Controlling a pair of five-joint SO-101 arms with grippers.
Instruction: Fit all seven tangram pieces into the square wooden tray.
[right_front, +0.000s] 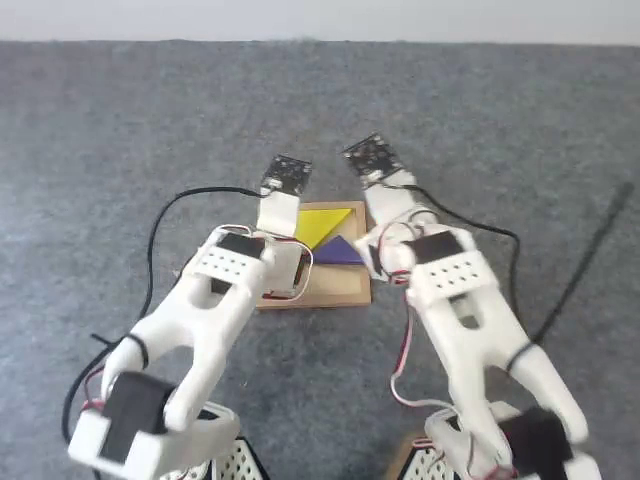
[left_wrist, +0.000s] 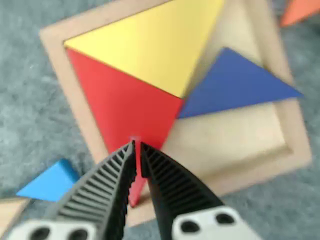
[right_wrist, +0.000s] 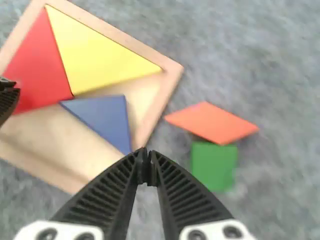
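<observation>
Progress: we counted red triangle (left_wrist: 125, 100), yellow triangle (left_wrist: 155, 45) seated in tray, blue triangle (left_wrist: 235, 82) askew over its rim | orange parallelogram (right_wrist: 212, 122), green square (right_wrist: 214, 165), light-blue triangle (left_wrist: 50, 182) lay outside on tabletop (right_wrist: 260, 50) | left pincer (left_wrist: 137, 150), right pincer (right_wrist: 146, 160) hung closed, empty, over tray.

The pale wood tray (right_wrist: 168, 80) holds a yellow triangle (right_wrist: 95, 60), a red triangle (right_wrist: 35, 75) and a dark blue triangle (right_wrist: 105, 117); the parallelogram (right_wrist: 212, 122) is orange, the square (right_wrist: 214, 164) green.
</observation>
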